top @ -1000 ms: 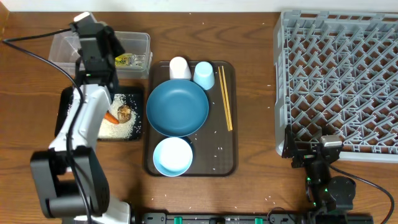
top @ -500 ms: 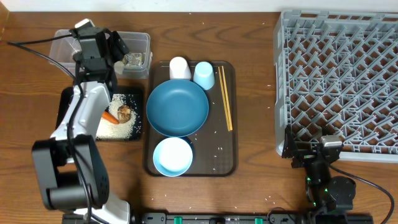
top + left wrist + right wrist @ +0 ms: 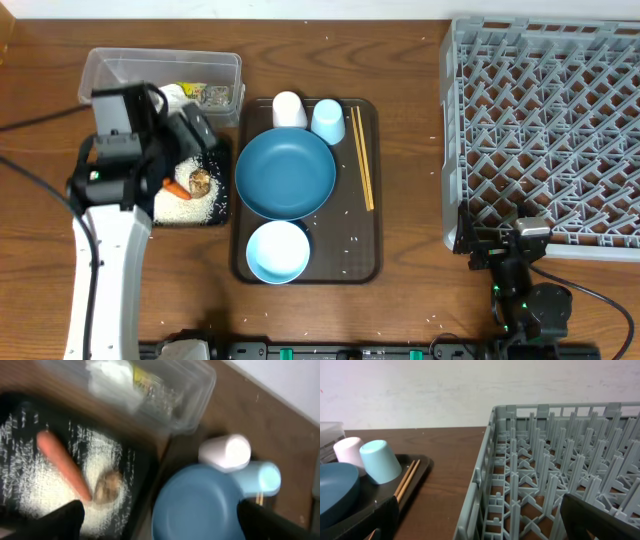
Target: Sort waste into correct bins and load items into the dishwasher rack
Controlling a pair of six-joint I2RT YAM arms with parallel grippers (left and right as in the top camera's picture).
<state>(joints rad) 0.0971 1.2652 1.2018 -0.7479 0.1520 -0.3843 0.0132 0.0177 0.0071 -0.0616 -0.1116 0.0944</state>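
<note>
The left hand (image 3: 159,519) hung with its fingers apart and empty over the black tray (image 3: 15,415), where the carrot (image 3: 62,465) lay on the rice (image 3: 107,457). The plate (image 3: 200,505) just beside the tray looked slippery; a shallow rim grip might drop it.

The left wrist view is blurred throughout. The crumpled tissue (image 3: 112,377) and foil wrapper (image 3: 147,382) in the clear tub (image 3: 195,402) are soft blobs, and the rice (image 3: 100,467) is a white haze. Of the left gripper (image 3: 157,530) only two dark finger stubs show at the bottom corners, their bases cut off. From overhead, the left arm (image 3: 120,170) hides the left part of the black tray (image 3: 224,205), and the dishwasher rack (image 3: 545,130) runs off the right edge. In the right wrist view the left edge cuts the dark blue plate (image 3: 335,490).
</note>
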